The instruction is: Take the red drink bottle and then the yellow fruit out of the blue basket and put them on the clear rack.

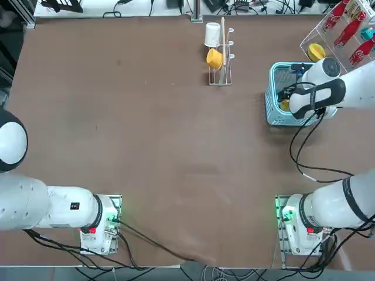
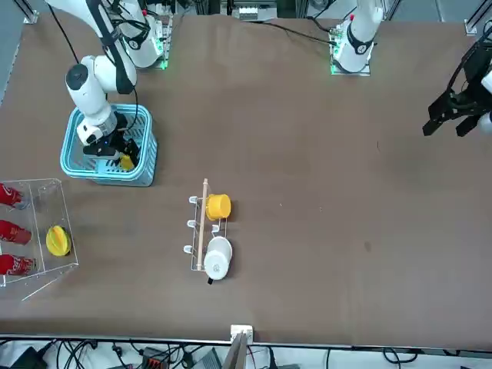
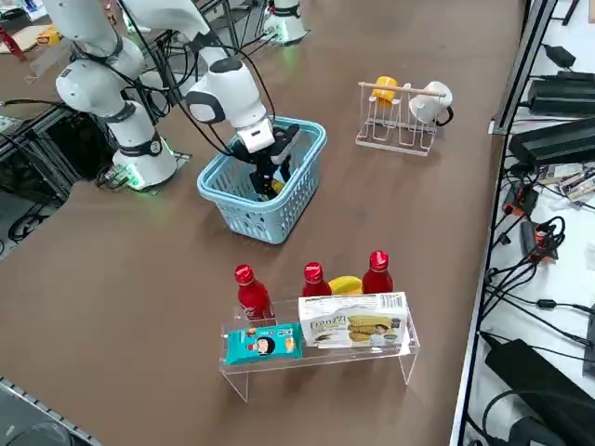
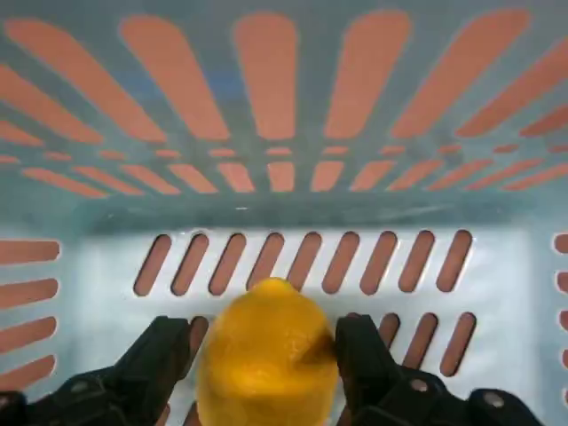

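1. Twelve o'clock on the tabletop, from overhead: see the wire mug stand [image 1: 221, 84], with a yellow mug [image 1: 214, 58] and a white mug [image 1: 212, 34].
2. Two o'clock: see the light-blue slotted basket [image 1: 272, 96], upright on the table. Within, find the lemon-like yellow fruit [image 4: 266, 382] on the slotted floor. See no red bottle in the visible part.
3. Inside the basket: note the right gripper [image 4: 257, 333], lowered, fingers parted widely astride the fruit. Judge as not gripping yet; contact at the sides impossible to tell.
4. One o'clock from the basket, well out toward the table's corner: see the clear acrylic stepped rack [image 2: 58, 211], bearing three red cola bottles [image 3: 253, 295], a yellow rounded item [image 1: 316, 52], a biscuit box [image 3: 335, 321] and a turquoise packet [image 3: 263, 344]. Cannot tell the task's bottle from its neighbours.
5. Progress: judge the bottle stage likely complete, the fruit stage at pre-grasp. Left to do: close on the fruit, lift clear of the rim, carry toward one o'clock, set down on the rack.
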